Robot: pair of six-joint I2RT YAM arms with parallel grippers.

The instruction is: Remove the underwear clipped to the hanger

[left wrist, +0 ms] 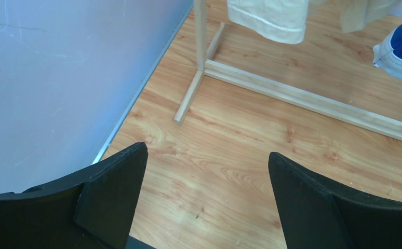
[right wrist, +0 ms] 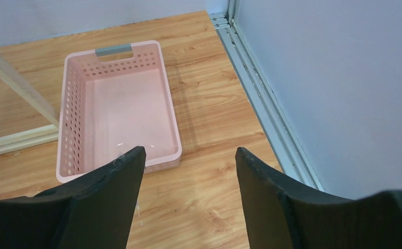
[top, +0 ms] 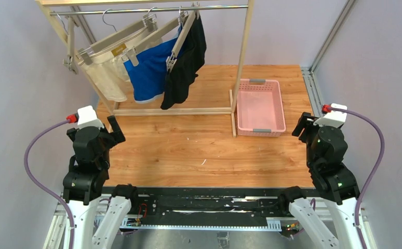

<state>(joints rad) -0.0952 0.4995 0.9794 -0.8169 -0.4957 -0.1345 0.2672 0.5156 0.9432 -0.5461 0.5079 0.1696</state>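
On our counter (top: pixel 188 150), the wooden rack (top: pixel 173 110) carries cream-white boxer briefs (top: pixel 105 78), royal blue boxer briefs (top: pixel 148 78) and black boxer briefs (top: pixel 186 67), clipped and hanging downward. They lie ahead of and above our nearer left tool (left wrist: pixel 206 153). It and the right tool (right wrist: pixel 189 150) are spread and empty.

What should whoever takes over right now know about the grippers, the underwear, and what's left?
The left gripper is open and holds nothing, high over the table near the rack foot.
The right gripper is open and holds nothing, facing the pink basket.
The cream-white briefs, blue briefs and black briefs all hang clipped to wooden hangers on the rail, in that order from left to right.
Done: nothing removed yet.
Left: unclip all three.
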